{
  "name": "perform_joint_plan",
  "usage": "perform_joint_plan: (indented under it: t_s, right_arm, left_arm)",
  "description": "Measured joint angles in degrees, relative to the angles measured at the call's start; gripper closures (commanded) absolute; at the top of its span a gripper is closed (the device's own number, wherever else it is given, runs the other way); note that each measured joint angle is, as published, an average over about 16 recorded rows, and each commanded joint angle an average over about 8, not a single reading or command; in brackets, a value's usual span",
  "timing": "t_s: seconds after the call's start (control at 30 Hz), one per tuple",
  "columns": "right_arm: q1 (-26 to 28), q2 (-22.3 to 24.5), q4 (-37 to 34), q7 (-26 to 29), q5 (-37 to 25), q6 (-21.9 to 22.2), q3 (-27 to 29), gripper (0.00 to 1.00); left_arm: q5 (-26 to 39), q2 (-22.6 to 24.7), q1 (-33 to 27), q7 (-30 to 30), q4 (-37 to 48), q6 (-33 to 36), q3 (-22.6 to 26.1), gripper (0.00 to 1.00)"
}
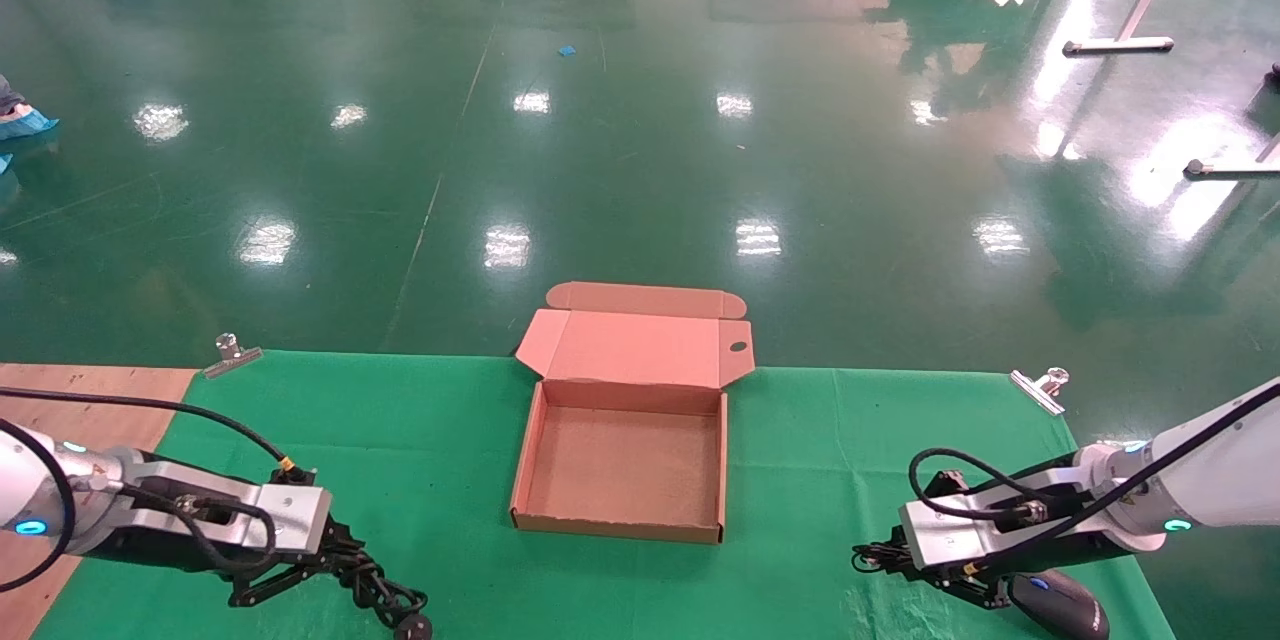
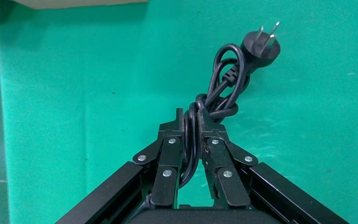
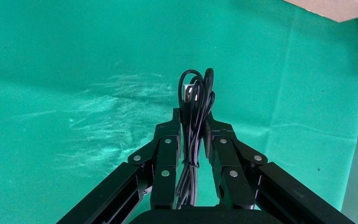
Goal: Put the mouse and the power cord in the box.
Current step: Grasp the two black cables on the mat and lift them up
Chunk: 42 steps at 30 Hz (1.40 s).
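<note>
The brown cardboard box (image 1: 620, 465) stands open and empty in the middle of the green cloth, its lid flap leaning back. Low at the front left, my left gripper (image 1: 338, 560) (image 2: 192, 117) is shut on the power cord (image 2: 223, 91). The bundled cord reaches past the fingers to its round pronged plug (image 2: 261, 44) (image 1: 412, 626). At the front right, my right gripper (image 1: 882, 556) (image 3: 194, 116) is shut on the mouse's thin coiled cable (image 3: 196, 93). The black mouse (image 1: 1060, 603) sits under that arm near the cloth's front corner.
Metal clips (image 1: 232, 353) (image 1: 1040, 387) pin the green cloth (image 1: 420, 440) at its far corners. Bare wooden tabletop (image 1: 70, 390) shows on the left. A corner of the box (image 3: 335, 9) shows in the right wrist view, and its edge (image 2: 74, 3) in the left.
</note>
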Motion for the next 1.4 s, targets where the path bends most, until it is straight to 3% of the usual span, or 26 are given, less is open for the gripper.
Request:
perform_joint_plan:
  t_s: [0.5, 0.87, 1.4]
  right_arm:
    - [5.19, 0.93, 1.60, 0.73, 1.67, -4.34, 1.15, 1.00]
    - [11.82, -1.85, 5.51, 4.68, 3.65, -6.91, 2.54, 1.00]
    - [19.19, -9.71, 8.94, 10.61, 5.02, -2.94, 3.60, 1.00]
  left_arm:
    - [-0.84, -0.18, -4.52, -2.43, 0.14, 5.08, -0.57, 1.00]
    - [-4.54, 2.50, -10.69, -7.94, -0.13, 5.83, -3.14, 1.00]
    - [-8.42, 9.48, -17.73, -11.33, -1.87, -5.75, -5.96, 1.00]
